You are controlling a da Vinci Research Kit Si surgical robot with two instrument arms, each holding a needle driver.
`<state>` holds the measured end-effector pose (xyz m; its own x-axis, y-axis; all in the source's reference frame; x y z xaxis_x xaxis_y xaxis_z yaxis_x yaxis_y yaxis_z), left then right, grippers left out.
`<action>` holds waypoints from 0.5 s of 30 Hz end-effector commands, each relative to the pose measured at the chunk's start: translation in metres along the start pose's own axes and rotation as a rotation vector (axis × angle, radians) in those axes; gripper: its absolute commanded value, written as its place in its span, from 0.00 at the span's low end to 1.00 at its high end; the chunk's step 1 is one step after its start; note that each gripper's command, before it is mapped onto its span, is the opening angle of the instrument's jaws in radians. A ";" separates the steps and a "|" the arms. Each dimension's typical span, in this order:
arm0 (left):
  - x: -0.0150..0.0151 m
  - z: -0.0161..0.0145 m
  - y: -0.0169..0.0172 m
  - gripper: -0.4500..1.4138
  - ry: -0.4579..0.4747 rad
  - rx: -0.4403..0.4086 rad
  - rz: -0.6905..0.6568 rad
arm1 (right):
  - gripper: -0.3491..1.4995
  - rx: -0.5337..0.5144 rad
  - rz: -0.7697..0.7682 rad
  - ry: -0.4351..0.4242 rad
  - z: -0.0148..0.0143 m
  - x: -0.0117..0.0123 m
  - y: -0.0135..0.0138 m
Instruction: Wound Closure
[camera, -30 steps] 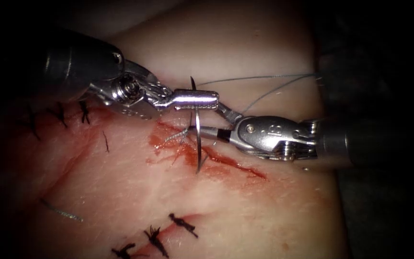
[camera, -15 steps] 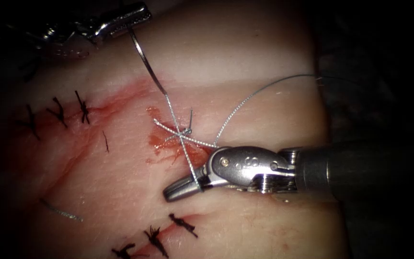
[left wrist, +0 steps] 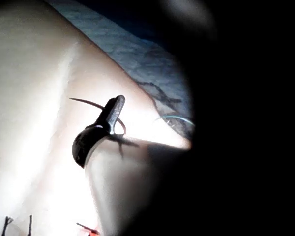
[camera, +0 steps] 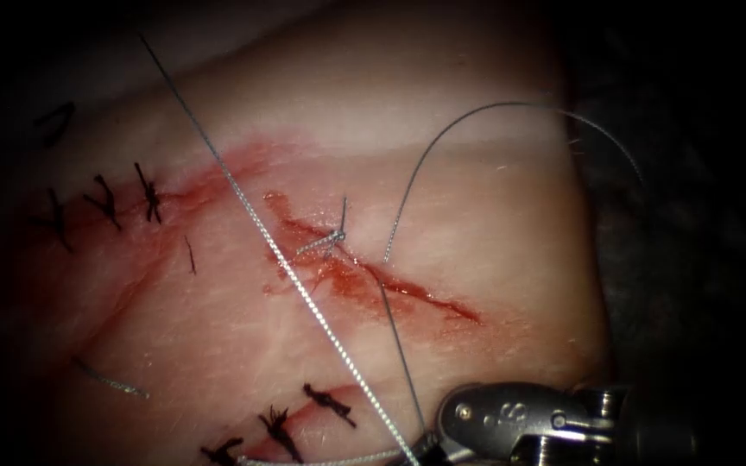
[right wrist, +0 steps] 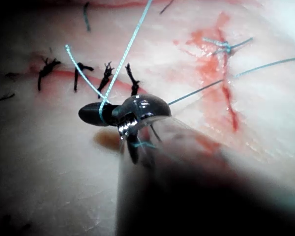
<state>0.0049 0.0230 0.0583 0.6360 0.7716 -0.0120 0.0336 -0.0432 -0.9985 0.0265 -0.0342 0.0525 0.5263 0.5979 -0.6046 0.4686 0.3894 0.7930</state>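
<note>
The cut [camera: 407, 292] runs slanted across the tissue [camera: 477, 198], wet with red fluid, with a knotted stitch [camera: 335, 234] at its upper end. A taut thread [camera: 287, 267] crosses the cut's left side from the far upper left down to my right tool [camera: 429, 449], whose jaws are shut on thread [right wrist: 119, 64] at the lower edge. A second strand [camera: 442, 138] rises from the cut and arcs right. My left tool [left wrist: 115, 105] is shut on the curved needle [left wrist: 86, 102] near its middle, held above the tissue and not in it.
Dark finished stitches sit at the left [camera: 105, 203] and along the lower edge [camera: 304, 414]. A loose cut end of thread [camera: 110, 380] lies at the lower left. The tissue drops off into darkness on the right [camera: 615, 285].
The left tool carried the needle up and left out of the endoscope view, drawing the thread long and taut. The right tool moved down to the lower edge with thread.
</note>
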 end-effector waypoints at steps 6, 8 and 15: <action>0.0031 -0.0020 -0.0012 0.00 0.035 0.129 0.185 | 0.00 0.005 0.121 -0.036 -0.0014 -0.0024 -0.0030; 0.0040 -0.0030 -0.0014 0.00 0.051 0.208 0.246 | 0.00 0.010 0.149 -0.052 -0.0020 -0.0028 -0.0037; 0.0069 -0.0063 -0.0015 0.00 0.089 0.432 0.476 | 0.00 0.006 0.203 -0.068 -0.0031 -0.0032 -0.0058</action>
<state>0.0147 0.0244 0.0594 0.5649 0.6754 -0.4740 -0.5692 -0.0970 -0.8165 0.0191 -0.0358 0.0499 0.6580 0.6161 -0.4330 0.3497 0.2593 0.9003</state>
